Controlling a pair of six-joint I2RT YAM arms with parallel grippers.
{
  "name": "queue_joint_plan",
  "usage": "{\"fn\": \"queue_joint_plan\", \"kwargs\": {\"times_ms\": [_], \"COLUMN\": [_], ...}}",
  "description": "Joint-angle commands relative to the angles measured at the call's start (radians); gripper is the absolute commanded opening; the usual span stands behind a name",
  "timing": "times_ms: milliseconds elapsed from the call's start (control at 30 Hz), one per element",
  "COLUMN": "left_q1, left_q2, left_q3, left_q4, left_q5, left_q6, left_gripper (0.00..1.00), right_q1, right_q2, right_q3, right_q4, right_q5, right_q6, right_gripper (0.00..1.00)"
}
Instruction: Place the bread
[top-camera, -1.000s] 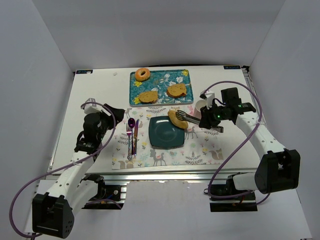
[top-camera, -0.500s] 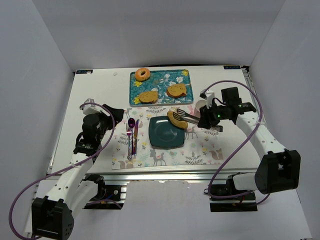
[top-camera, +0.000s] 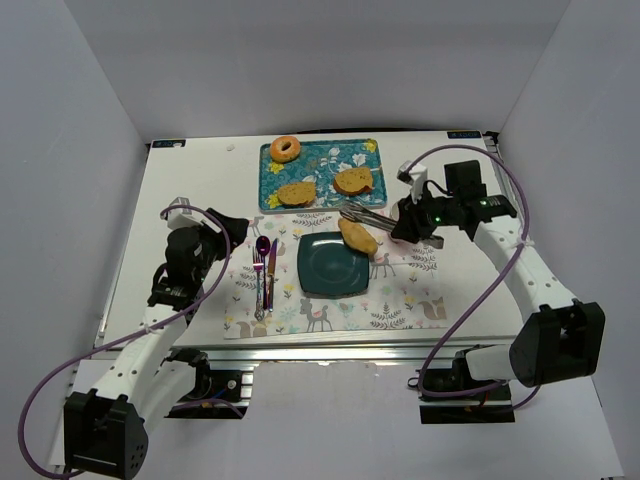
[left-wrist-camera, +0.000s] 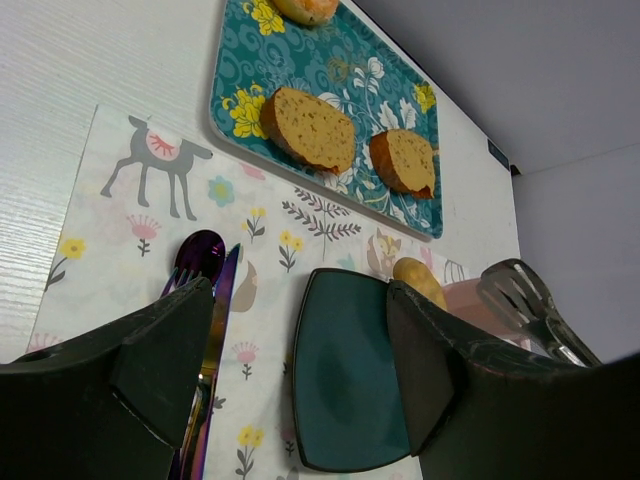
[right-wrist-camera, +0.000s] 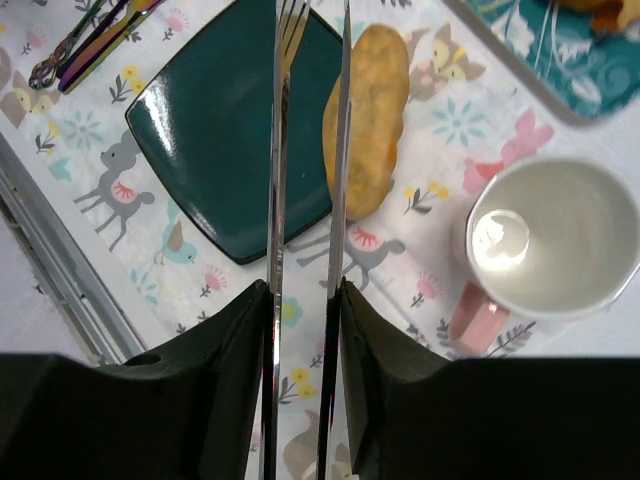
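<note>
A golden bread roll (top-camera: 357, 236) lies on the far right corner of the dark teal square plate (top-camera: 326, 270), partly overhanging onto the placemat. My right gripper (top-camera: 408, 221) is shut on metal tongs (top-camera: 365, 213). In the right wrist view the tong arms (right-wrist-camera: 280, 150) stand slightly apart and empty, and the roll (right-wrist-camera: 365, 120) lies just to their right, free of them. My right gripper (right-wrist-camera: 305, 290) clamps the tong arms. My left gripper (top-camera: 207, 236) is open and empty at the placemat's left. In its wrist view (left-wrist-camera: 300, 292) it shows the plate (left-wrist-camera: 350, 380) and the roll (left-wrist-camera: 420, 280).
A teal floral tray (top-camera: 322, 180) at the back holds two bread slices (top-camera: 296, 193) (top-camera: 353, 181) and a ring-shaped bagel (top-camera: 286, 149). A pink mug (right-wrist-camera: 550, 240) stands right of the plate. A spoon (top-camera: 262, 246), fork and knife lie left of the plate on the animal-print placemat (top-camera: 400, 300).
The tongs held the roll over the plate's right corner before. Now the roll rests on the plate's corner, and the tongs have let go and drawn back toward the tray.
</note>
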Motion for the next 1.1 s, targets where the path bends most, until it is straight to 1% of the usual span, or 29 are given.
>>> {"fn": "queue_joint_plan", "kwargs": {"times_ms": [0,167,267,367,400,467,500,633,700,733,833,1067], "left_q1": [0.005,0.005,0.005,0.005,0.005,0.005,0.005,0.005,0.005,0.005,0.005,0.005], "left_q2": [0.007,0.013,0.004,-0.001,0.001,0.007,0.012,0.015,0.010,0.002,-0.020,-0.059], "left_q3": [0.019,0.033,0.024,0.013,0.007,0.012,0.024,0.053,0.053,0.047,0.027,0.015], "left_q4": [0.005,-0.003,-0.006,0.003,0.005,0.000,-0.006,-0.043,-0.047,-0.044,-0.038,-0.047], "left_q5": [-0.001,-0.007,-0.015,-0.016,-0.015,-0.010,-0.010,-0.016,-0.024,-0.026,-0.032,-0.049], "left_q6": [0.010,0.016,0.014,0.008,0.005,0.007,0.014,0.037,0.037,0.034,0.018,0.014], "left_gripper": [0.79,0.79,0.79,0.79,0.79,0.79,0.79,0.79,0.79,0.79,0.79,0.79], "right_q1": [0.050,0.069,0.069,0.116,0.149,0.180,0.209,0.268,0.295,0.302,0.312,0.338], "right_q2": [0.043,0.167,0.179,0.189,0.198,0.245,0.268,0.408,0.443,0.471,0.508,0.538], "right_q3": [0.104,0.221,0.224,0.198,0.198,0.209,0.227,0.333,0.390,0.403,0.440,0.503], "right_q4": [0.055,0.035,0.044,0.078,0.084,0.108,0.119,0.122,0.116,0.116,0.139,0.150], "right_q5": [-0.031,0.029,0.045,0.112,0.153,0.196,0.236,0.314,0.353,0.365,0.397,0.407], "right_q6": [-0.074,-0.074,-0.086,-0.161,-0.213,-0.256,-0.276,-0.382,-0.424,-0.466,-0.520,-0.563], "right_gripper": [0.38,0.36,0.36,0.36,0.36,0.36,0.36,0.35,0.35,0.35,0.35,0.36]}}
